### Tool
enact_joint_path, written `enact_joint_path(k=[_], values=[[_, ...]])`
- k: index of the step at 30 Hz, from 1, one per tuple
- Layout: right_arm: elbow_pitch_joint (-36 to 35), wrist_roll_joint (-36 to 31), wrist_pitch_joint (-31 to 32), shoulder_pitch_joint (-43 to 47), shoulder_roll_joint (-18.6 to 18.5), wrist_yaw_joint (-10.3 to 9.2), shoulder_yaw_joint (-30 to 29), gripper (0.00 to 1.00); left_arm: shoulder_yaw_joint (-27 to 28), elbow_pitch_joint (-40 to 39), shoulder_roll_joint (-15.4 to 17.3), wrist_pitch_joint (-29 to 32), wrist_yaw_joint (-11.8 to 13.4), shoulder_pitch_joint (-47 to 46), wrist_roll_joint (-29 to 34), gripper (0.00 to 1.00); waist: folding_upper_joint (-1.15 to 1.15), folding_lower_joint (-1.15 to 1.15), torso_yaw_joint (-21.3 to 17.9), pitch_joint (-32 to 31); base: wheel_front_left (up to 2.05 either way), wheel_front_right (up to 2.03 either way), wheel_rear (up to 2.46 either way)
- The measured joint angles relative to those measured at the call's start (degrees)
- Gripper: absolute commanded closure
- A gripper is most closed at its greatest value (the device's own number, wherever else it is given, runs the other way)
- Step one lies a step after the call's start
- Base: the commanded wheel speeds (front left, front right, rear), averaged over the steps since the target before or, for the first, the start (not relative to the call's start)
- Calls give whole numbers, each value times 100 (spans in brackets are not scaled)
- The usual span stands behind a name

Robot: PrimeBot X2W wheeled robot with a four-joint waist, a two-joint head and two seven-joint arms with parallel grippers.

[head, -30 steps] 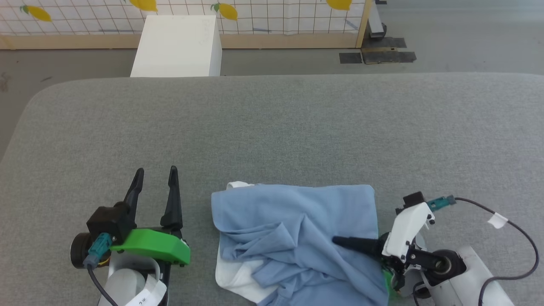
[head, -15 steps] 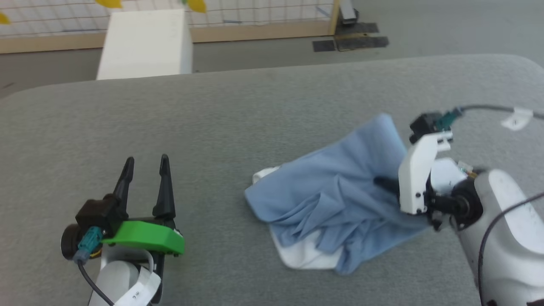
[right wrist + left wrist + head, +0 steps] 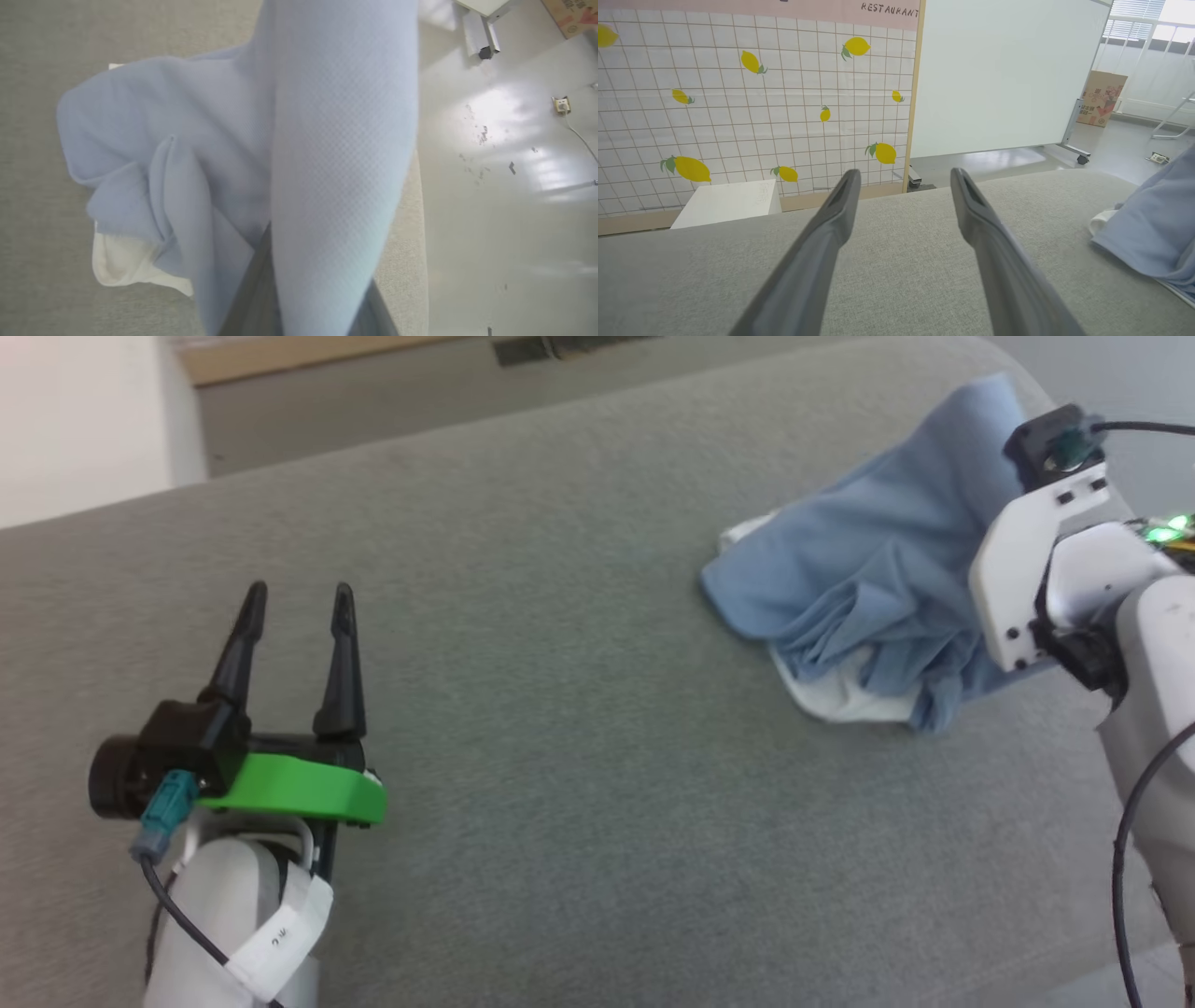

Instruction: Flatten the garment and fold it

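Raised since a second ago, the garment (image 3: 859,560) is hanging bunched from our pinching right gripper (image 3: 308,284) — left gripper (image 3: 297,593) gaping idle — we are only starting flattening, folding ahead.

Garment (image 3: 868,551) is seen in lt blue w/ a fine dimpled knit; a white part is shown at its lower edge. Table (image 3: 560,728) is covered in grey woven fabric. Left gripper (image 3: 299,590): black fingers (image 3: 340,653), bright green mount, teal plug. Wall panel (image 3: 738,116) is patterned w/ white tiles, tan grid lines & yellow lemons w/ green leaves. Box (image 3: 728,203) is white.
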Motion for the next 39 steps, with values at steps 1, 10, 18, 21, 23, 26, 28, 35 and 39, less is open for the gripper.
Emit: enact_joint_path(k=[1, 10, 18, 21, 23, 26, 28, 35, 39], values=[[80, -134, -180, -52, -12, 0, -55, 100, 3, -33, 45, 3, 0, -37, 29, 0, 0, 0, -79, 88, 0, 0, 0], [998, -1168, -1583, -527, -9, 1, -861, 100, 18, -414, 474, 314, -2, -252, 157, 0, 0, 1, -557, 833, 0, 0, 0], [1658, -2015, -2377, -826, 255, 2, -1842, 100, 45, -716, 638, 521, 0, -261, 188, 0, 0, 1, -697, 1324, 0, 0, 0], [1848, -2285, -2553, -867, 318, 2, -2114, 100, 37, -731, 643, 532, 3, -255, 182, 0, 0, 1, -667, 1357, 0, 0, 0], [1922, -2435, -2713, -891, 328, 2, -2239, 9, 34, -704, 637, 519, 10, -247, 178, 0, 0, 1, -645, 1322, 0, 0, 0], [2006, -2628, -3002, -903, 320, 1, -2357, 0, 10, -581, 570, 447, 16, -227, 114, 0, 0, 1, -599, 1192, 0, 0, 0], [2052, -2685, -3181, -902, 296, 1, -2365, 0, -14, -482, 485, 379, 29, -198, 75, 0, 0, 1, -557, 1079, 0, 0, 0], [2142, -2464, -3805, -720, 142, 1, -2187, 0, -65, -55, 222, 149, 89, -9, -141, 0, 0, 0, -334, 533, 0, 0, 0], [2059, -2008, -4119, -434, 136, 1, -1940, 0, -110, 172, 68, 82, 94, 124, -263, 0, 0, 0, -163, 182, 0, 0, 0]])
